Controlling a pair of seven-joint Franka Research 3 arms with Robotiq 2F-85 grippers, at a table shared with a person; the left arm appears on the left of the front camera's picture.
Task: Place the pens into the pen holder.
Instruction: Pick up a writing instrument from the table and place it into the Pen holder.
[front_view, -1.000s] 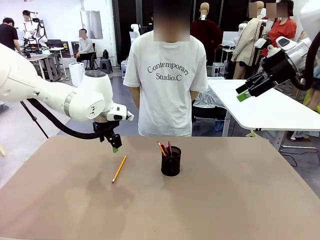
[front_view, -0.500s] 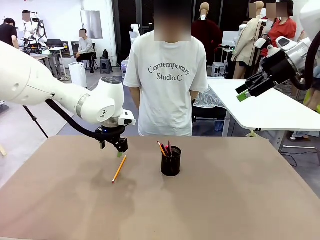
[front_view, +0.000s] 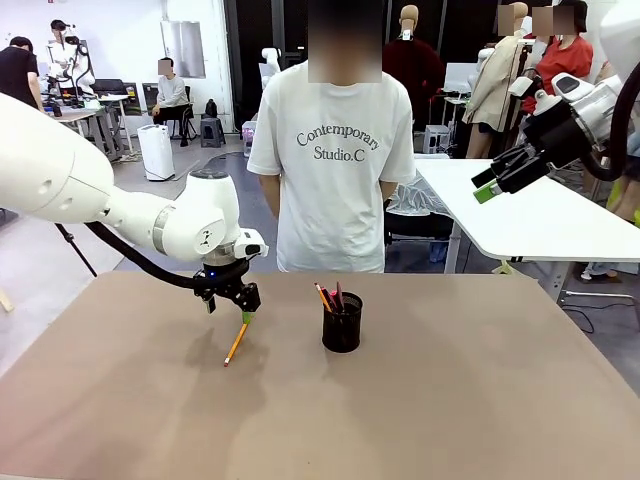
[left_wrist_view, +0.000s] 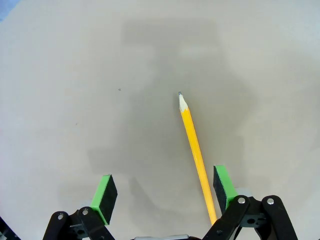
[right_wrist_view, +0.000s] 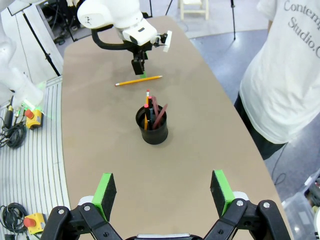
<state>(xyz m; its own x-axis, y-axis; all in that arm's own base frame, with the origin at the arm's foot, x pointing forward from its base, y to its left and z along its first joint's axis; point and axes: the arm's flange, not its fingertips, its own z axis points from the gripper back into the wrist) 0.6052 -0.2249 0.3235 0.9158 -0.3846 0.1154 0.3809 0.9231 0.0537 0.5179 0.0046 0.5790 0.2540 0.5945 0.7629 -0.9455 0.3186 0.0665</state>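
A yellow-orange pencil (front_view: 237, 342) (left_wrist_view: 196, 150) (right_wrist_view: 138, 80) lies flat on the brown table (front_view: 450, 400), left of the pen holder. My left gripper (front_view: 240, 313) (left_wrist_view: 162, 190) hangs open just above the pencil's far end, the shaft passing close by one green pad (left_wrist_view: 222, 186). The pen holder (front_view: 342, 322) (right_wrist_view: 152, 125), a black mesh cup, stands upright mid-table with several pens (front_view: 328, 297) (right_wrist_view: 152, 111) in it. My right gripper (front_view: 485, 186) (right_wrist_view: 162, 192) is open, raised high at the right, off the table.
A person in a white T-shirt (front_view: 335, 160) stands at the far edge, hands behind the back. A white table (front_view: 540, 215) stands behind at the right. Bare brown tabletop surrounds the holder and pencil.
My left gripper has moved right and down, from above and left of the pencil to just over its far end. The right arm, pencil and holder have not moved.
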